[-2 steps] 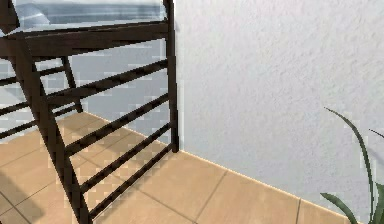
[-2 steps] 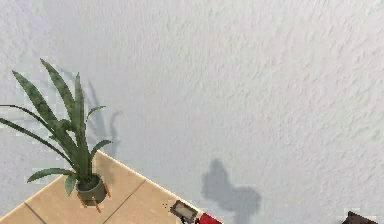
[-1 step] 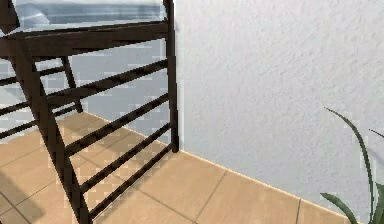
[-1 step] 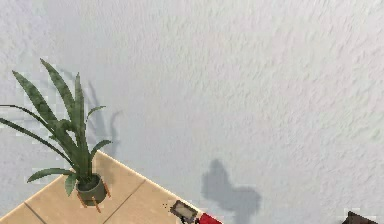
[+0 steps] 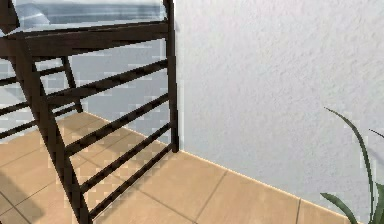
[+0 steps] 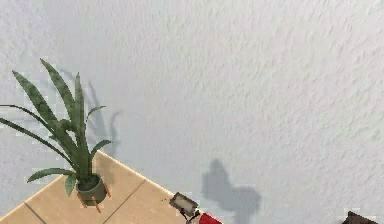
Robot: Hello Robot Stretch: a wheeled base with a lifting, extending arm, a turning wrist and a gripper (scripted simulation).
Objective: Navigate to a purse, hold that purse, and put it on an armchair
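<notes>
Nearest in the forward view is tan tiled floor (image 5: 200,195), crossed by thin dark joints. On the forward view's left a bed (image 5: 171,90) of dark wood stands on it. The bed's side is a row of slanting rails between thick posts, and a pale mattress (image 5: 90,12) lies high up at the top edge. Behind the bed a white wall (image 5: 270,80) meets the floor along a low skirting. A few long green leaves of a plant (image 5: 342,208) reach in at the bottom right corner.

In the arm side view, a small dark-framed piece at the bottom edge just by the middle looks like the tip of the tool (image 6: 184,206). Too little of it shows to tell how its fingers stand or whether it holds anything. A red bit (image 6: 208,218) touches it on the right, cut off by the edge. It may be the purse, but its shape cannot be made out. A dark brown thing (image 6: 358,217) sits in the bottom right corner, well apart from both.

Farther left the plant rises upright from a small round pot (image 6: 91,188) on the floor, near the wall.
</notes>
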